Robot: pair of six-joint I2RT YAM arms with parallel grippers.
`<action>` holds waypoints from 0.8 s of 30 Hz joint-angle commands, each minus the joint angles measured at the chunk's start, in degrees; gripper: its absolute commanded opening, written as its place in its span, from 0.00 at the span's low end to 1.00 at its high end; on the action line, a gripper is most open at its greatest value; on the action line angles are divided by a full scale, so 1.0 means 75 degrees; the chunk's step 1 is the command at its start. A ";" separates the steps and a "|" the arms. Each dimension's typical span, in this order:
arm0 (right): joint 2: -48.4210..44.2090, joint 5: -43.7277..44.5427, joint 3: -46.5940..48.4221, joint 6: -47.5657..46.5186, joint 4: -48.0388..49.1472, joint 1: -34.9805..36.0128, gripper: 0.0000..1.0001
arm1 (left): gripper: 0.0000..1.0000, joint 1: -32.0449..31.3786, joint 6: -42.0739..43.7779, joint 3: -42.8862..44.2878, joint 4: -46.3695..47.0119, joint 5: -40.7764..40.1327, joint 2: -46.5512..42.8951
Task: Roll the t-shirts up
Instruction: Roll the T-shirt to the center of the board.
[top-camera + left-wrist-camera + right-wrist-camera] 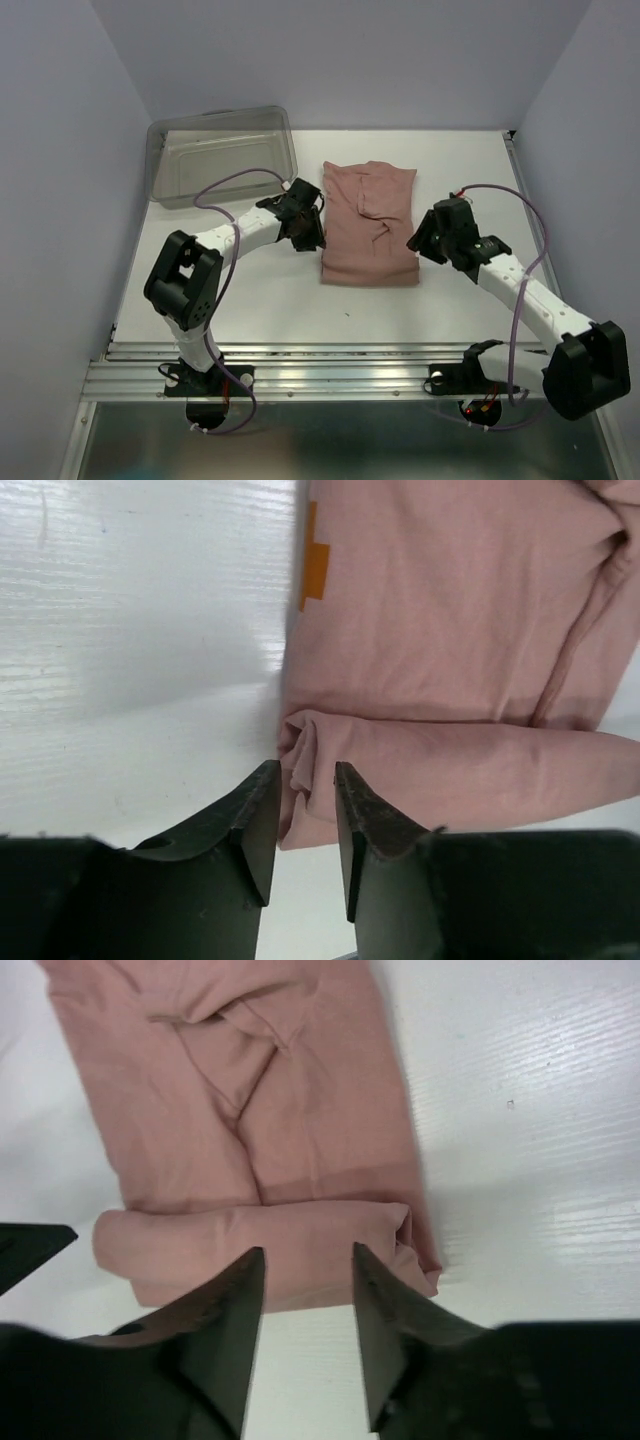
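Observation:
The dusty-pink t-shirt (368, 222) lies folded into a narrow strip on the white table, its near end rolled into a short tube (200, 1240). An orange print (312, 565) shows at its left edge. My left gripper (305, 228) is at the strip's left side. In the left wrist view its jaws (305, 770) stand parted, with the roll's left end (300, 742) just beyond the tips and not pinched. My right gripper (420, 240) is at the right side, open (308, 1252) just above the roll near its right end.
A clear grey plastic bin (222, 155) stands at the back left of the table (260, 300), behind the left arm. Grey walls close in on both sides. A metal rail (330, 370) runs along the near edge by the arm bases.

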 commanded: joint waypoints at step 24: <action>0.0447 -0.0588 -0.0422 -0.0036 0.0379 0.0186 0.01 | 0.00 -0.1456 0.0746 -0.0192 0.0632 -0.0305 -0.0187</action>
